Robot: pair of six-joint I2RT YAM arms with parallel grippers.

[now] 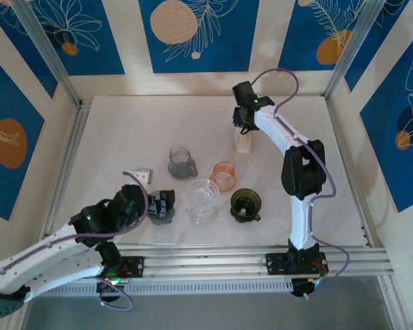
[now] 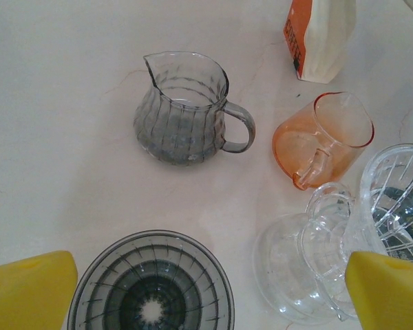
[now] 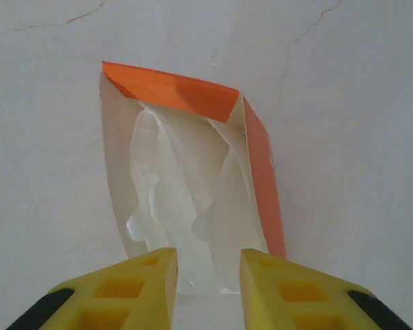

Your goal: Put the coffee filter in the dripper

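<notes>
- R gripper (image 1: 242, 128) is at the far side of the table (image 1: 124, 130), right of centre, nose-down over the filter pack (image 1: 243, 143); the pack stands behind the orange pitcher (image 1: 224, 176), apart from it
- R wrist cam: the pack (image 3: 258, 165) is white w/ orange flaps and its top is open; white paper coffee filters (image 3: 172, 199) are bunched inside; their near edge runs into the gap between the yellow fingers (image 3: 134, 285)
- R gripper (image 3: 208, 260) jaws are narrow but not fully together; paper sits in the gap; we can't tell if the pads pinch it or just flank it
- so the filters are in the pack, well apart from all three drippers
- L gripper (image 1: 162, 204) is near the front edge, left of centre, above the grey dripper (image 1: 162, 214); jaws are spread wide w/ nothing grasped
- L wrist cam: yellow fingers (image 2: 27, 289) sit in both bottom corners; the grey dripper (image 2: 151, 285) lies below between them, mouth up, closer to the finger on the view's left; L gripper (image 2: 210, 275) midpoint is over bare table just beside its rim
- front row, left to right: grey dripper; clear dripper (image 1: 203, 199); dark green dripper (image 1: 246, 204); near each other, not touching as far as we see
- behind them: grey glass pitcher (image 1: 182, 163) and orange pitcher, both upright, side by side w/ a gap; L wrist cam shows the grey one (image 2: 182, 110) w/ its handle toward the orange one (image 2: 323, 134); the pack bottom (image 2: 320, 34) is beyond
- clear dripper (image 2: 310, 268) is under the finger on the view's right; we can't tell its tilt through the glass
- table left of the grey pitcher is bare
</notes>
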